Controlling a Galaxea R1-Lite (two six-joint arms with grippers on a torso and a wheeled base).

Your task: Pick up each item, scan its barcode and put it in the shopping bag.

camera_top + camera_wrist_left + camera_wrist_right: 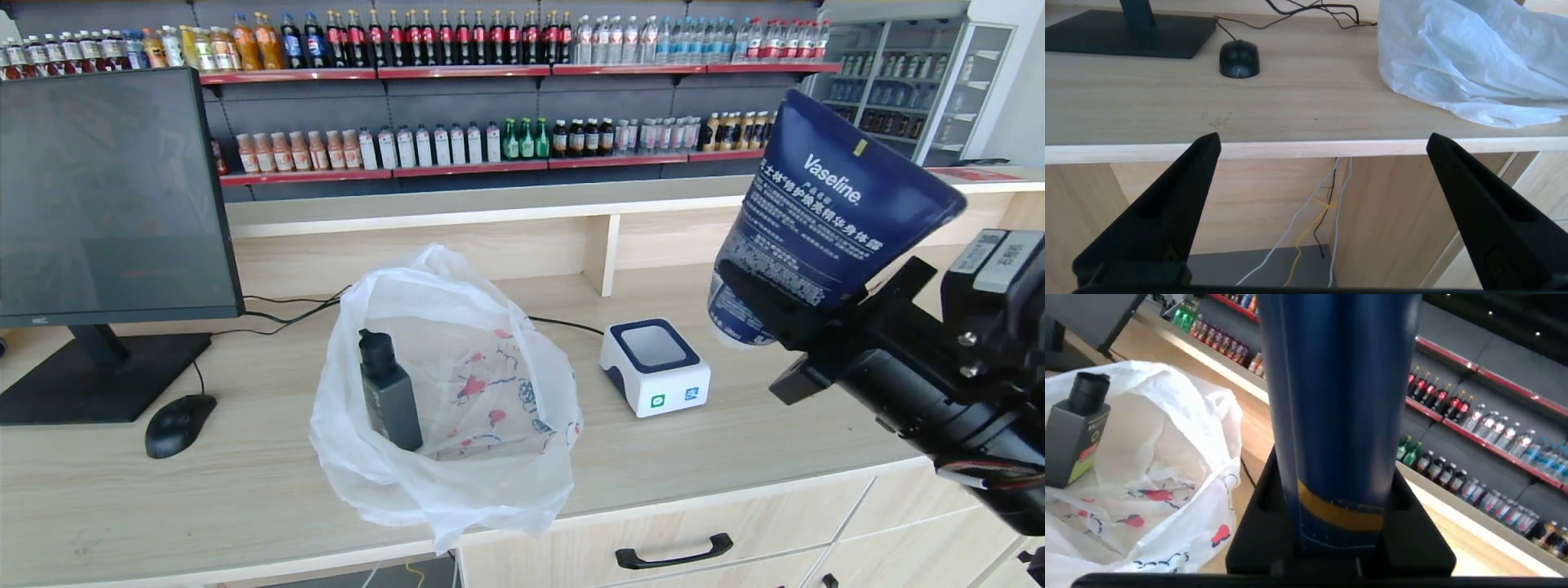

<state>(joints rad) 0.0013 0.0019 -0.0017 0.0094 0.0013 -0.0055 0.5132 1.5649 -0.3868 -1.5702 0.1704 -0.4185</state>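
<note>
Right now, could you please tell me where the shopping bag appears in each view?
Head view: shopping bag on the counter, between mouse and scanner.
Left wrist view: bag along the counter from the mouse.
Right wrist view: bag beside the blue tube, dark bottle inside.
Shared landmark: the counter.

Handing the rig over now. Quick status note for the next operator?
Right pincer: shut on the blue tube, held in the air right of the scanner.
Left pincer: open, empty, low at the counter's front edge.
Shopping bag on the counter left of the scanner; dark bottle already inside.
Left: tube; scanned or not is unclear, so scan it, then bag it.
</note>
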